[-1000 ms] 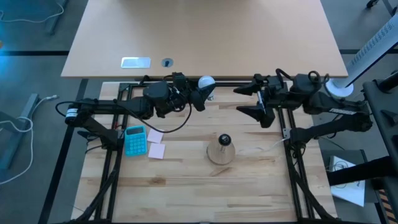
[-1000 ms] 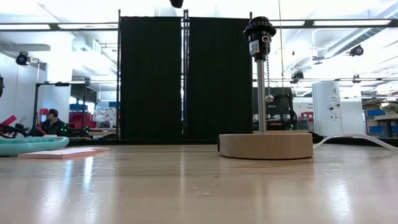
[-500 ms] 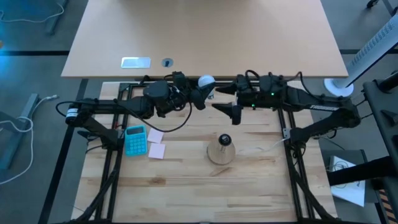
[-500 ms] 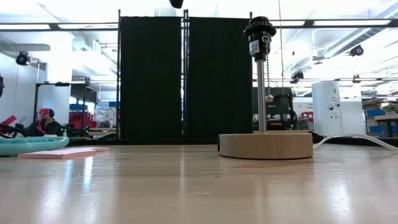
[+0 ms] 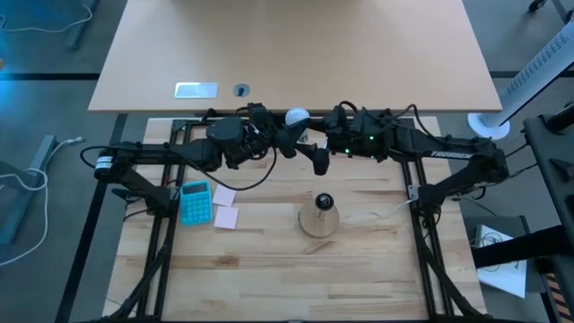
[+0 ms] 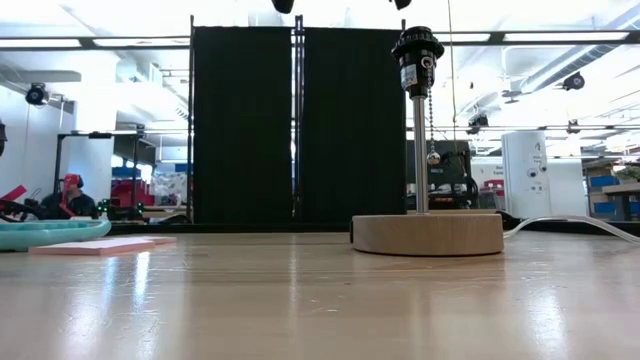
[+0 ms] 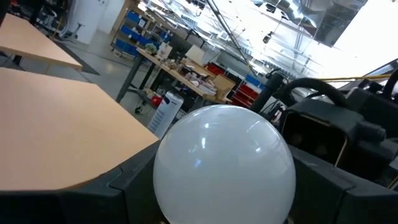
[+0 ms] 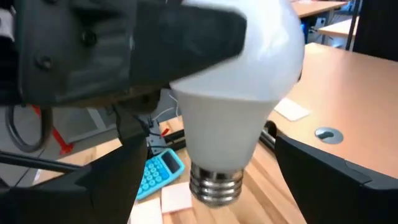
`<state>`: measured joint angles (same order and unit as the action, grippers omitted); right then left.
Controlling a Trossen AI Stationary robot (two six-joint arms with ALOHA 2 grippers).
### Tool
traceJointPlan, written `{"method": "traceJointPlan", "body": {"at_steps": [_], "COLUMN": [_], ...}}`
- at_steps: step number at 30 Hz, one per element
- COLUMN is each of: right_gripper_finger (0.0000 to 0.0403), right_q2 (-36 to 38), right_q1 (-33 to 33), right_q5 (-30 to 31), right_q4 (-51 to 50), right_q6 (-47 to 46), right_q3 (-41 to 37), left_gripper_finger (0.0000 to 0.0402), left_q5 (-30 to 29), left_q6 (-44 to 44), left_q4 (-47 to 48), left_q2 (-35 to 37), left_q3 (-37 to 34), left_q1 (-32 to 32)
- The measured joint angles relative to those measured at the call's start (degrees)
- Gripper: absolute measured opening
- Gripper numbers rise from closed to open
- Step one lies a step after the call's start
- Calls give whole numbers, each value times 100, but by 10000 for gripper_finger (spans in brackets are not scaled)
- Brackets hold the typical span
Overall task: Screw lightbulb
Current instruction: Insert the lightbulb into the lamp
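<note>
White pear-shaped lightbulb (image 5: 297,117), clamped by the left gripper (image 5: 289,135) with its metal base exposed, sits between the spread-open right gripper's (image 5: 314,144) fingers for handover.

The bulb (image 5: 297,117) is a small white pear-shaped lamp with a smooth, glossy globe and a pale grey ribbed screw base (image 8: 215,184). It is off the table, held in the air near the table's far edge. The left gripper (image 5: 289,135) clamps its globe, and the base hangs free, pointing down. In the left wrist view the round globe (image 7: 224,163) fills the middle between the fingers. In the right wrist view the white body narrows down to the metal thread, which is bare and uncovered.
</note>
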<state>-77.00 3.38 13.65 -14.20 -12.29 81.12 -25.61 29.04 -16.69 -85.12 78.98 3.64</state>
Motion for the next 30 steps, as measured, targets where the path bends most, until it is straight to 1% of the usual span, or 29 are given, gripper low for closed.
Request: {"method": "traceJointPlan", "body": {"at_steps": [14,17,24,30], "right_gripper_finger": [345,325,260,214], "right_q2": [5,-4,3,3], "right_q1": [2,5,4,6], "right_q5": [44,46,65,117], "right_q4": [391,396,378,365], "right_q6": [-40,-97,-84,-84], "right_q3": [18,18,18,15], "left_gripper_finger": [265,265,265,265], "left_q5": [0,1,0,2], "left_q6": [0,0,0,63], "left_q4": [7,10,7,-4], "left_q2": [0,0,0,0], "left_q3": [0,0,0,0], "left_q1": [0,0,0,0]}}
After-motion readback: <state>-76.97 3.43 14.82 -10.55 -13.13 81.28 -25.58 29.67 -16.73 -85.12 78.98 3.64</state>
